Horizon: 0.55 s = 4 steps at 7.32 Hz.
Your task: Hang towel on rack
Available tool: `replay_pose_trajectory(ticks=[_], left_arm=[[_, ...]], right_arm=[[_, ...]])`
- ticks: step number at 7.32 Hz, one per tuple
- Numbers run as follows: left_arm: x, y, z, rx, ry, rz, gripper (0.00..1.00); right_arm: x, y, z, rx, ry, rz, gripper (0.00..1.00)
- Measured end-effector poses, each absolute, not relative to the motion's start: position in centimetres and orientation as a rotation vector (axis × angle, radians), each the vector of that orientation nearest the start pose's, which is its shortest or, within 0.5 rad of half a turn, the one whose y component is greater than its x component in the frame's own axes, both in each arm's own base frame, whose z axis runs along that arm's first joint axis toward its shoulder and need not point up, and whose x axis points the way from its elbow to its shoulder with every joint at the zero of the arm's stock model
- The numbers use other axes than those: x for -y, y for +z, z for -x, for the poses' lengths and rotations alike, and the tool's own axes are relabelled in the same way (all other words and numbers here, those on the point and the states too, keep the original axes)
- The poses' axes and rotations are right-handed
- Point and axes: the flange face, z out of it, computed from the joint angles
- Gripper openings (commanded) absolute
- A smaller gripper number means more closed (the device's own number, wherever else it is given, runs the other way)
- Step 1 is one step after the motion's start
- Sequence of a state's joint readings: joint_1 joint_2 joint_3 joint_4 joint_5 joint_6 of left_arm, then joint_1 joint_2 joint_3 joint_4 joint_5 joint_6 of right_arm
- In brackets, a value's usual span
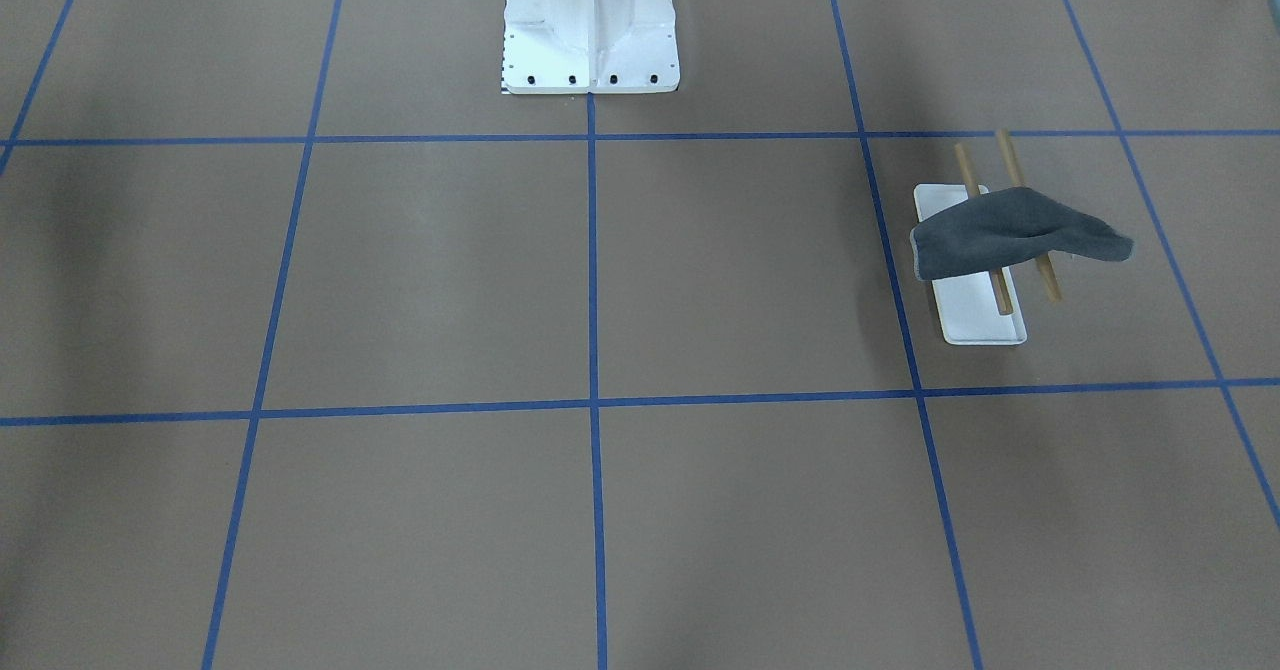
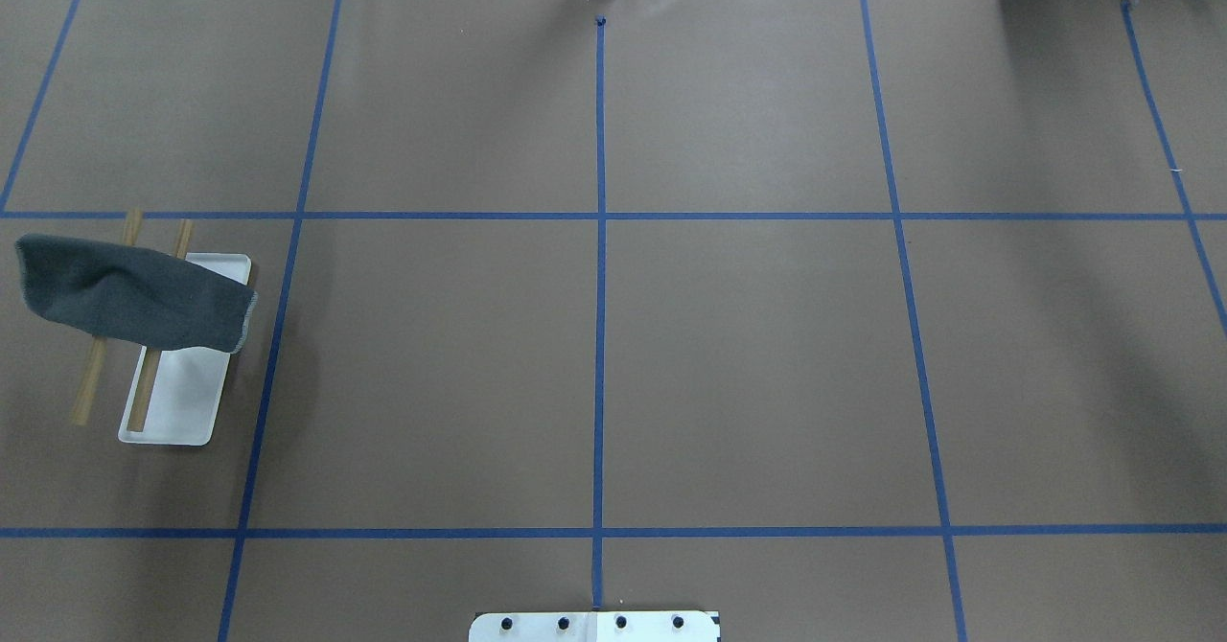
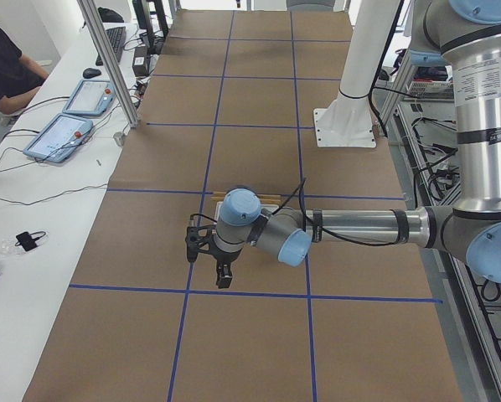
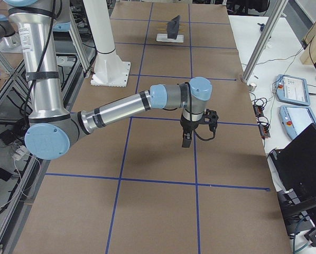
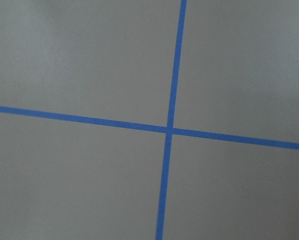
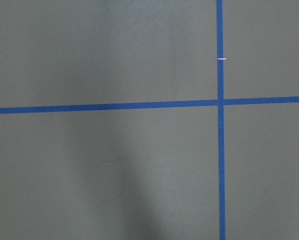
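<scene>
The dark grey towel [image 1: 1010, 235] [image 2: 125, 292] lies draped across both tan wooden rods of the rack [image 1: 985, 320] [image 2: 182, 402], one end hanging past the outer rod. In the exterior right view the towel [image 4: 174, 25] and the rack [image 4: 170, 37] are small at the table's far end. My left gripper [image 3: 223, 275] points down over the table just in front of the rack, apart from the towel. My right gripper [image 4: 187, 141] hangs over bare table far from the rack. Both show only in side views, and both are open. The wrist views hold only brown table and blue tape.
The white bolted pedestal [image 1: 590, 20] [image 3: 351, 109] stands at the robot's side of the table. Blue tape lines [image 2: 600, 335] grid the brown surface. A person [image 3: 3, 67] sits by a side bench with control tablets [image 3: 62, 134]. An aluminium post [image 4: 258, 47] stands at the table edge.
</scene>
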State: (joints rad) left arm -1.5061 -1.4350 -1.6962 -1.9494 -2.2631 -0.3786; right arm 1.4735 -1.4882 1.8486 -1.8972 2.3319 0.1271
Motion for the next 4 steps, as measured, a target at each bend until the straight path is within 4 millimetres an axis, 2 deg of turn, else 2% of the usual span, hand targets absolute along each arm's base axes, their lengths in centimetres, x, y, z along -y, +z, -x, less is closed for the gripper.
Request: replay_pose_trajectory(ticks=[2, 3, 4], left_arm=[[49.3, 60.2, 4.3, -0.721, -0.101, -0.155, 0.99], [50.4, 60.0, 4.3, -0.717, -0.082, -0.137, 0.99], [50.8, 61.0, 4.4, -0.713, -0.078, -0.114, 0.99]], right_arm=[[49.1, 53.8, -3.4, 0.774, -0.003, 0.056, 1.0], [48.0, 55.1, -4.0, 0.783, 0.005, 0.07, 1.0], [47.0, 56.2, -4.6, 0.789, 0.003, 0.077, 1.0]])
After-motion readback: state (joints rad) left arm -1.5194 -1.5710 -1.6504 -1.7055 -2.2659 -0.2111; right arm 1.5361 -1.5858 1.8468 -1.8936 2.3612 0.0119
